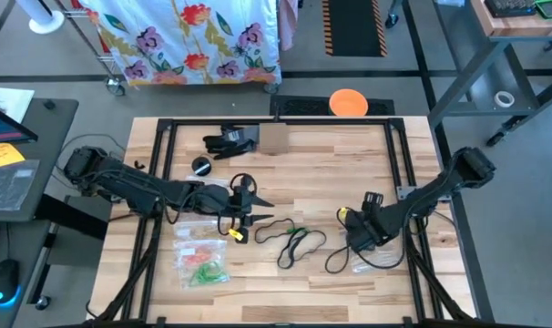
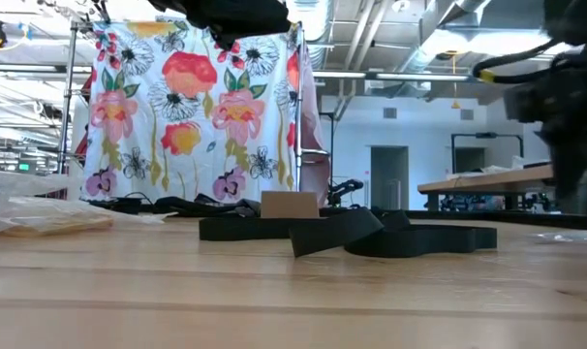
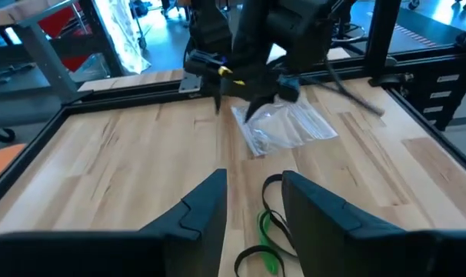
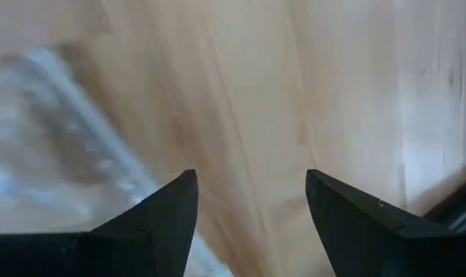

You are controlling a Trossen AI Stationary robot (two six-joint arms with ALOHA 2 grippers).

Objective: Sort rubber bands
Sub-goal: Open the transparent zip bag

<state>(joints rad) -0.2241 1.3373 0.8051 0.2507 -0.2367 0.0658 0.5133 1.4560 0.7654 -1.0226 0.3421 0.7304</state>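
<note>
Hovering mid-bench, left gripper (image 3: pixel 252 204) part open, empty; green band (image 3: pixel 268 231) lies just ahead between its fingers, long axis along approach. Right gripper (image 4: pixel 248 208) part open, empty, over bag (image 4: pixel 71 138) near right edge.

A light wooden table (image 1: pixel 285 292) filled the frame's centre. Black rubber bands (image 1: pixel 294 241) and a green one (image 1: pixel 299 230) lay mid-table; clear plastic bags (image 1: pixel 201 255) lay lower left, another bag (image 1: pixel 378 260) lower right, and a small cardboard box (image 1: pixel 272 138) near the top edge.

You have at least three clear bags (image 1: pixel 201 259) (image 1: pixel 378 257) on the table, one green band (image 1: pixel 301 233), and several dark bands (image 1: pixel 290 246).
</note>
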